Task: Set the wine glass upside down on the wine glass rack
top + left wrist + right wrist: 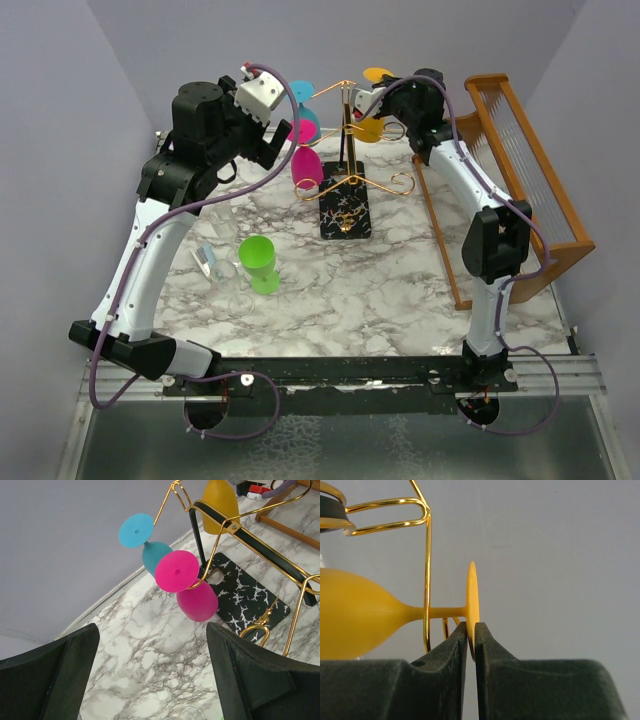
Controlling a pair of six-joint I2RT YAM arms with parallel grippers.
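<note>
- Our right claw (471, 627) is clenched on the yellow wine glass (355, 617), its two fingertips pinching the lower edge of the flat foot disc.
- From that claw the stem runs off to the left, and the bowl lies further left.
- The stem crosses a gold wire of the wine glass rack (427, 570) just left of the fingertips; a curled gold arm sits above and to the left of them.
- In the top view the yellow glass is up at the rack's top tier, foot above bowl.
- Our left claw (152, 630) is released, its fingers wide apart with nothing between them but marble tabletop (150, 680) below.
- Ahead of the left claw a pink glass (197, 600) hangs bowl down from a rack arm, with a blue glass (156, 555) just beyond it.
- The rack's black speckled base lies ahead of this claw and to its right.
- A green glass (258, 255) sits on the tabletop, well apart from both claws.
- A wooden slatted rack (520, 170) stands to the right of the right arm.
</note>
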